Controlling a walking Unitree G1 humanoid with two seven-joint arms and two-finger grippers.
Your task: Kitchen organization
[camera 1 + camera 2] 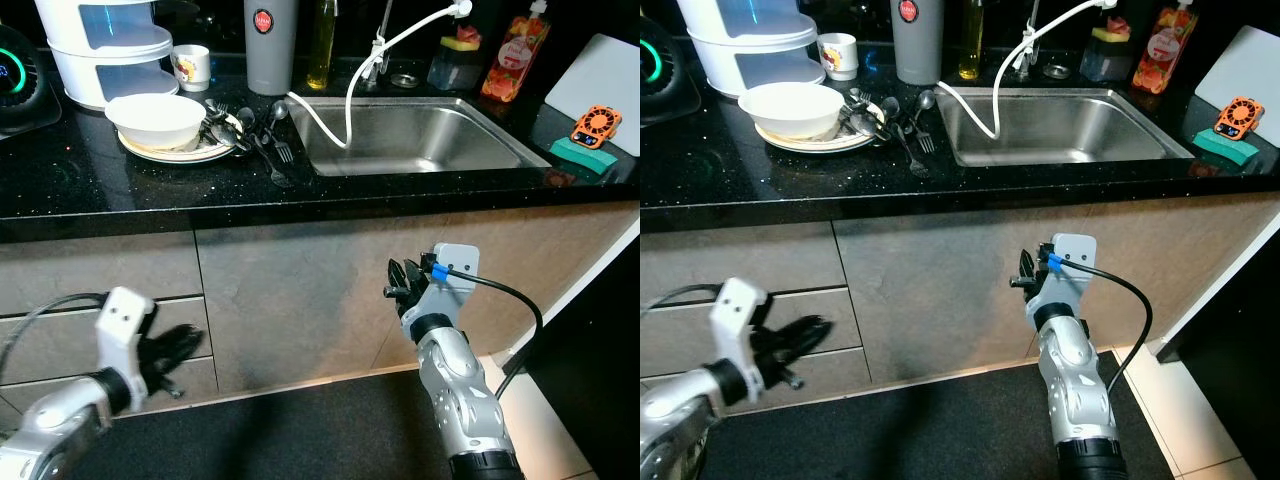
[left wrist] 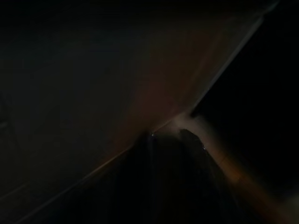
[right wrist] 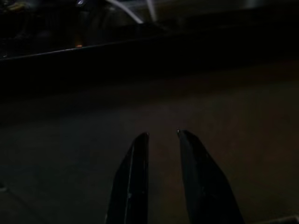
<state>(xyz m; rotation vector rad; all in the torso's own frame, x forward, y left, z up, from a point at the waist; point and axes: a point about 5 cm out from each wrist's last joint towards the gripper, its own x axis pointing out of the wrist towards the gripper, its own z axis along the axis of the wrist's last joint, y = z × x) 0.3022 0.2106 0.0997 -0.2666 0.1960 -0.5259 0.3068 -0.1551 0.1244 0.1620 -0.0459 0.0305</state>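
Note:
On the black counter (image 1: 100, 170), left of the steel sink (image 1: 410, 135), a white bowl (image 1: 155, 118) sits on a plate (image 1: 190, 152). Dark forks and spoons (image 1: 262, 140) are piled beside it. Both grippers hang below the counter edge, in front of the grey cabinet fronts (image 1: 300, 290). My left gripper (image 1: 185, 355) points right, towards the foot of the cabinet's right end, with its fingers apart and holds nothing. My right gripper (image 1: 400, 280) points level at the cabinet door. In the right wrist view its two fingertips (image 3: 142, 137) stand a narrow gap apart with nothing between them.
A white stacked appliance (image 1: 105, 45), a mug (image 1: 191, 66), a grey tumbler (image 1: 270, 45) and an oil bottle (image 1: 321, 40) line the back of the counter. A white hose (image 1: 350, 95) droops into the sink. A green sponge (image 1: 583, 152) lies at the right. A dark mat (image 1: 300, 430) covers the floor.

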